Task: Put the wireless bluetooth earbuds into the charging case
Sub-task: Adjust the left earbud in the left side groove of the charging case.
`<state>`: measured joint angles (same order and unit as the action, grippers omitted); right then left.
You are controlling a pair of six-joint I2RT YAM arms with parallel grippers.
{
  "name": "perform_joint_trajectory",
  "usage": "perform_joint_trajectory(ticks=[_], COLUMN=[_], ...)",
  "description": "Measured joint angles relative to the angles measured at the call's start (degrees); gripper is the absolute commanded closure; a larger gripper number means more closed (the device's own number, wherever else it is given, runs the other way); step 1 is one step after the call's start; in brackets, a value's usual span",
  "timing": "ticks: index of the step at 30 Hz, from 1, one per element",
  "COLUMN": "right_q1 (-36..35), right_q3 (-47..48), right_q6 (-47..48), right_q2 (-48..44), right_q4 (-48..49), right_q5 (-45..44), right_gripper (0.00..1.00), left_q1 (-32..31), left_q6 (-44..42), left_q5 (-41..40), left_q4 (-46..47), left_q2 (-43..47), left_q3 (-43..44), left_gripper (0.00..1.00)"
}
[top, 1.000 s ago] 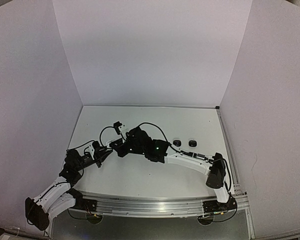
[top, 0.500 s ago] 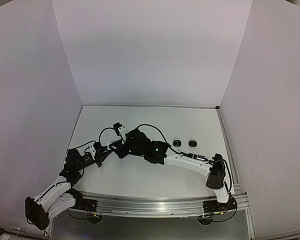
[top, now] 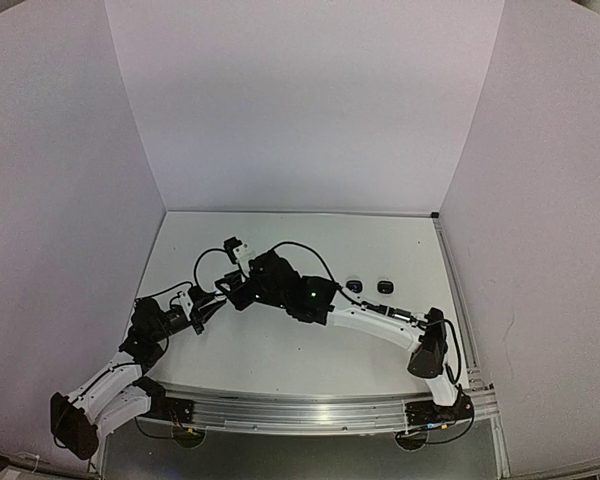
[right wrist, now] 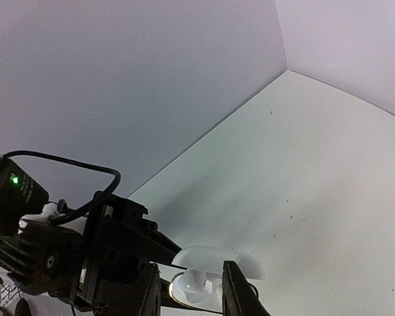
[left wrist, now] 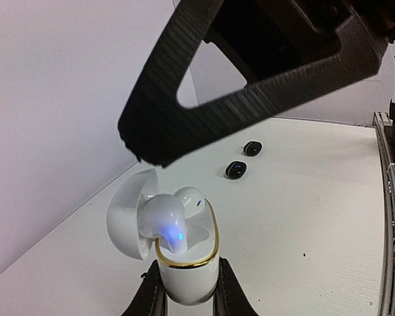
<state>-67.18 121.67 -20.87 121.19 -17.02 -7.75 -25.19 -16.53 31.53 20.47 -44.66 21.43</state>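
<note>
In the left wrist view my left gripper (left wrist: 186, 280) is shut on the base of a white charging case (left wrist: 184, 280) with a gold rim, held upright with its lid (left wrist: 125, 214) open. A white earbud (left wrist: 163, 220) with a blue light stands high in the near slot. A second white earbud (left wrist: 191, 197) sits in the far slot. My right gripper (right wrist: 189, 270) is open just above the case, and its fingers (right wrist: 236, 293) straddle the near earbud (right wrist: 194, 282) without touching it. In the top view both grippers meet (top: 228, 292) and hide the case.
Two small black rounded items (top: 354, 286) (top: 385, 287) lie on the white table behind the right arm, and also show in the left wrist view (left wrist: 236, 170) (left wrist: 252, 148). White walls enclose the table on three sides. A metal rail (top: 310, 408) runs along the near edge.
</note>
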Motion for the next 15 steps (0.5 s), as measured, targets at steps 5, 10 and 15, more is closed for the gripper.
perform_joint_trajectory(ticks=[5,10,15], right_q1=[-0.14,-0.36,-0.66], right_q3=[0.73,1.42,3.43], right_q6=[0.70,1.35,1.78], right_q2=[1.49,2.19,3.24], right_q4=[-2.43,-4.54,-5.55], right_q5=[-0.10,-0.76,-0.85], right_gripper=[0.71,0.72,0.74], left_q1=[0.00,0.00,0.00], left_q6=[0.08,0.26,0.24], left_q5=[0.17,0.28,0.28], left_q4=[-0.02,-0.38,-0.47], left_q2=[-0.08,-0.67,-0.72], left_q3=[0.00,0.00,0.00], left_gripper=[1.00,1.00,1.00])
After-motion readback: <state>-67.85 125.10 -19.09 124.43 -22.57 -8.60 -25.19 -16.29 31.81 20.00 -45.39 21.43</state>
